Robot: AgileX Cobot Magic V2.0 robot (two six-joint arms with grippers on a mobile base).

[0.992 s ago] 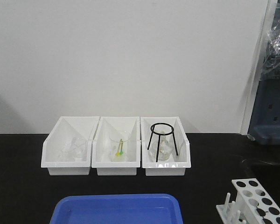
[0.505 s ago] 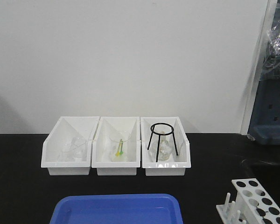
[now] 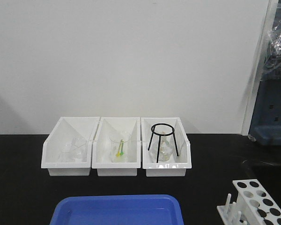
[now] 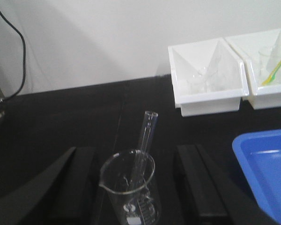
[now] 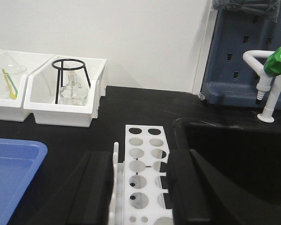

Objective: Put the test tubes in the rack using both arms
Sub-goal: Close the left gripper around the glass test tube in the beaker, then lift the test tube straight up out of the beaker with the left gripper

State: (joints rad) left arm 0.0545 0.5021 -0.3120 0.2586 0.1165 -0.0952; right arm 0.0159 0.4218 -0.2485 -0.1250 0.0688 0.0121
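One test tube (image 4: pixel 148 133) leans tilted inside a clear beaker (image 4: pixel 131 192), its open mouth rising above the beaker's rim. We see the left gripper (image 4: pixel 136 150) with its jaws spread wide, one on each side of the beaker and apart from it. The rack (image 5: pixel 145 164) stands on the black table (image 3: pixel 18 187) at the near right, with its pegs along its left side. The right gripper (image 5: pixel 139 154) has its jaws parted to either side of the rack; we cannot tell from this angle whether they touch it. A blue tray (image 3: pixel 119 211) lies left of the rack. Farther back, three white bins (image 3: pixel 117 171) sit side by side, the right one holding a black tripod (image 3: pixel 163 124) over a flask (image 3: pixel 164 151). A dark sink (image 5: pixel 234 154) lies right of the rack.
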